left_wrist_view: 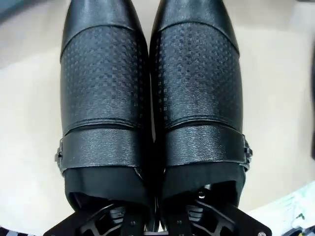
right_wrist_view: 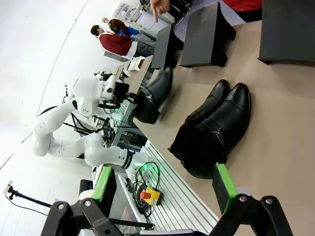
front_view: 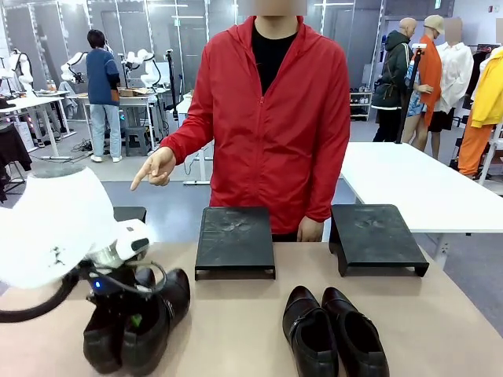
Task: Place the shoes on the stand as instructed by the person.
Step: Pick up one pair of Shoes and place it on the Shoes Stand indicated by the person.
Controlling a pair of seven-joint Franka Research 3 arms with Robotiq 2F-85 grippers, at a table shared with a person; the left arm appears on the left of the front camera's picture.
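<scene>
Left end effector (front_view: 130, 316) is clenched on the left pair (front_view: 171, 298), pinching the adjoining heel walls, toes aimed at the person (front_view: 271, 118). Their hand (front_view: 157, 167) points toward the left stand (front_view: 130, 213), just beyond those toes, so I judge that's my target. Right end effector (right_wrist_view: 165, 189) hangs released, with the right pair (right_wrist_view: 216, 123) ahead of it on the table (front_view: 236, 330).

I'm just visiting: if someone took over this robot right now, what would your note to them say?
Left claw: shut on the left pair of shoes, at the near left of the table.
Right claw: open, holding nothing.
Right pair of shoes: on the table, untouched.
Person's hand: pointing toward the left stand.
Done: first pair gripped. Left: both pairs onto stands.
</scene>
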